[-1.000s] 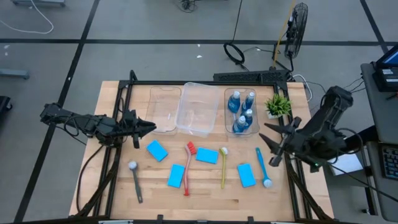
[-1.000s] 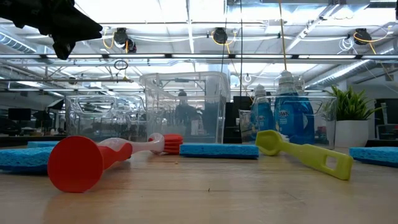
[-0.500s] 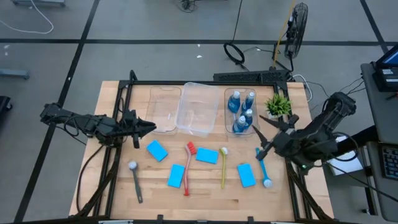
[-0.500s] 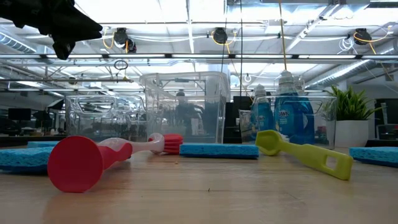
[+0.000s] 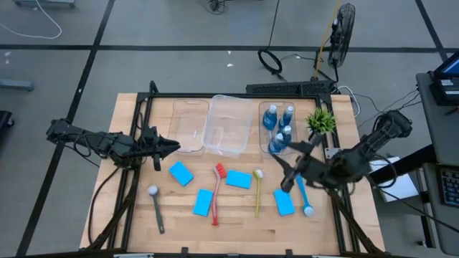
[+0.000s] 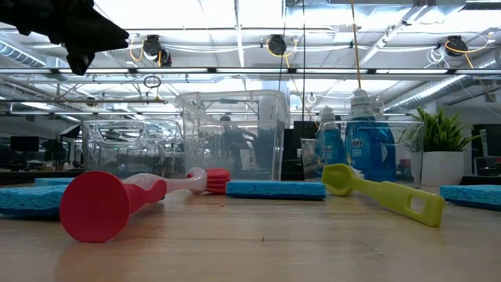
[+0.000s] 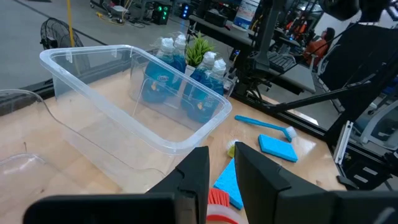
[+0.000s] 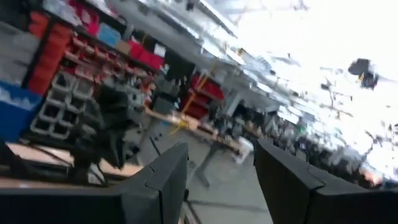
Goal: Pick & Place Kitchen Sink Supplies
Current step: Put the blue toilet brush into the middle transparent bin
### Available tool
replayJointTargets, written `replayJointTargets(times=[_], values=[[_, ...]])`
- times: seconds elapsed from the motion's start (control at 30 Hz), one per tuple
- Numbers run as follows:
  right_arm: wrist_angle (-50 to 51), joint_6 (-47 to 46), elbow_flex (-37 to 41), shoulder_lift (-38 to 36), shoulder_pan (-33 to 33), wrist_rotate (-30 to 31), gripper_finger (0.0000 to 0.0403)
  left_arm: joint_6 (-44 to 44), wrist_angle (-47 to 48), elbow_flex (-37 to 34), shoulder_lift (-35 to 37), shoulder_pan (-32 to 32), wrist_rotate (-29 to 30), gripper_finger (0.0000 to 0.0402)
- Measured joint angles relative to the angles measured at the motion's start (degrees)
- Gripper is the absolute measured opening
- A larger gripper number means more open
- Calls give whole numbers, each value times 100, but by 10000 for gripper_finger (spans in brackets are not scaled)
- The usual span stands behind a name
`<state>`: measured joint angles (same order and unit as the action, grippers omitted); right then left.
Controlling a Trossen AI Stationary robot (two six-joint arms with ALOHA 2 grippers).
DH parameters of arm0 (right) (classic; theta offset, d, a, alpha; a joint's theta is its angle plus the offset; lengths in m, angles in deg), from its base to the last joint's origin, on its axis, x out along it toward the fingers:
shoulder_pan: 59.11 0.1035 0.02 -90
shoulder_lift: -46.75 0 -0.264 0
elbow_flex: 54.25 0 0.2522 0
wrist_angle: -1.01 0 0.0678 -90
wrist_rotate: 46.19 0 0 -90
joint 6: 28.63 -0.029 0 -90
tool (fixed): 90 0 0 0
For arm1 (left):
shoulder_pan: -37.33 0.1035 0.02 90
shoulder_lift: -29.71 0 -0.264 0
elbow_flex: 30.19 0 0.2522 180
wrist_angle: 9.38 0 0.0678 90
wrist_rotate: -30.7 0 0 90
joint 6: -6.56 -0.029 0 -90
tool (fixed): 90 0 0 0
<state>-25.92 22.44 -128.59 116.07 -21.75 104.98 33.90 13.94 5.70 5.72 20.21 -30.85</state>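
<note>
Several flat blue sponges lie on the wooden table, among them one (image 5: 181,173) at the left and one (image 5: 284,202) at the right. Among and beside them lie a grey brush (image 5: 155,208), a red brush (image 5: 217,192), a yellow-green brush (image 5: 257,192) and a blue brush (image 5: 303,193). Blue bottles (image 5: 278,127) stand in the right clear bin. My right gripper (image 5: 285,174) hangs open, high over the right sponge and the blue brush, nothing between its fingers (image 8: 168,180). My left gripper (image 5: 174,147) waits at the table's left, fingers a narrow gap apart (image 7: 222,168), holding nothing.
Three clear bins stand in a row at the back: left (image 5: 190,125), middle (image 5: 228,123), and right with the bottles. A small green plant (image 5: 320,120) stands at the back right. The black frame (image 5: 147,107) runs along the table's sides.
My right gripper has swung from over the table's right part toward the table's middle, now over the blue brush and the right sponge, rolling as it went. Its fingers stay as far apart as before. Nothing on the table has moved.
</note>
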Motion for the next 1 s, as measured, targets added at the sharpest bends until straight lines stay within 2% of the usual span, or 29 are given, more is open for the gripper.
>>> replayJointTargets(times=[0.13,0.4,0.73,1.0], values=[[1187,-1022,-2,-96,-248,-274,171,19,0,0,0,0,-1,77],[4381,-3607,-682,-199,-825,-1478,171,37,0,0,2,0,-1,77],[6413,-5714,-748,-209,-1312,-2767,171,50,0,0,0,0,-2,77],[7952,-7060,-748,-290,-1414,-4107,171,63,0,0,0,0,-2,77]])
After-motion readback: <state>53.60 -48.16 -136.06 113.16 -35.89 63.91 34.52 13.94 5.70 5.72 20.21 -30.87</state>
